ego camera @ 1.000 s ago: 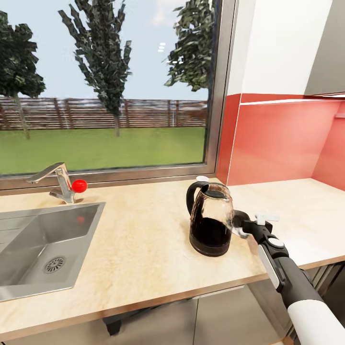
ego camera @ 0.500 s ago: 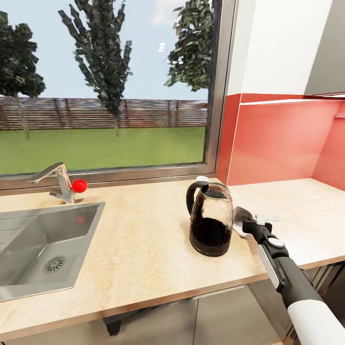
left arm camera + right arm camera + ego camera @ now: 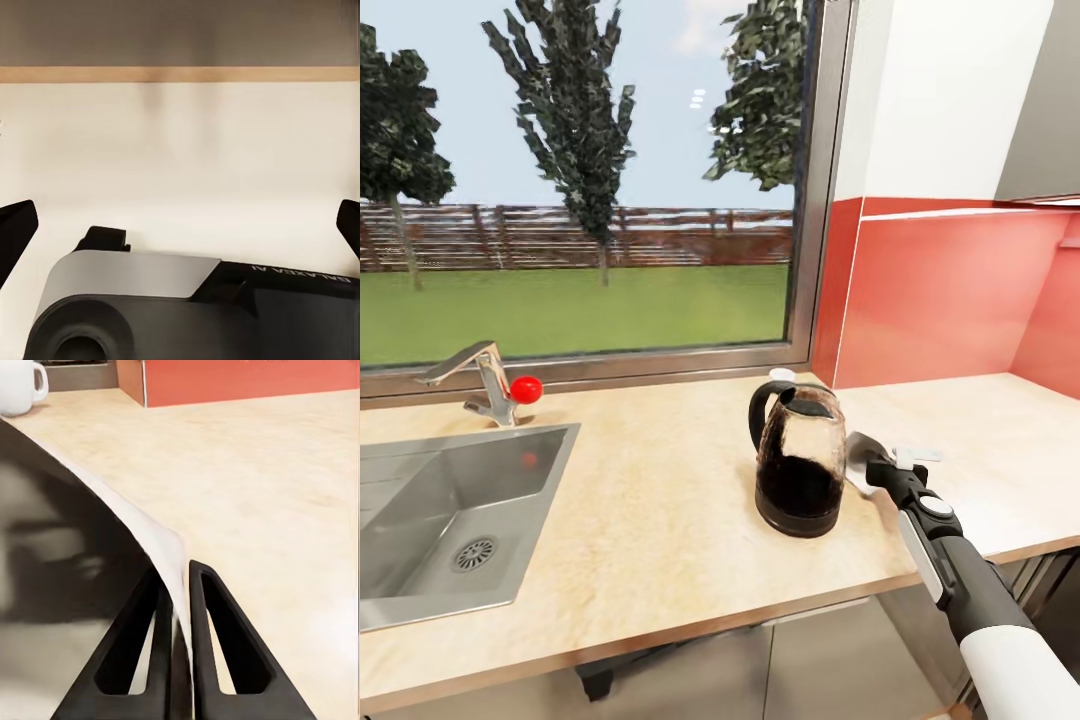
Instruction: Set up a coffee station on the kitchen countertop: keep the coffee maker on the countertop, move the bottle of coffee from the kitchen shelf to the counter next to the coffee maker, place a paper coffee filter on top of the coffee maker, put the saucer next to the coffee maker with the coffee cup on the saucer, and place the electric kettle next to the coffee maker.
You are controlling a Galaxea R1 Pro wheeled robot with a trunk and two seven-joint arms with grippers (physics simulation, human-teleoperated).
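Kettle (image 3: 800, 466) still upright — right gripper (image 3: 857, 460) unmoved.

Open countertop (image 3: 660, 500) left of electric kettle (image 3: 800, 465); sink (image 3: 450, 510) farther left; coffee cup (image 3: 781, 376) just behind kettle; right side crowded by right gripper (image 3: 857, 462).

The electric kettle (image 3: 800, 468) is standing on the countertop (image 3: 660, 520), right of the sink (image 3: 450, 510) and its faucet (image 3: 485, 380). The coffee cup (image 3: 19, 386) is sitting behind the kettle by the window (image 3: 580, 180). The right gripper (image 3: 857, 462) is pinching the saucer just beside the kettle's right side
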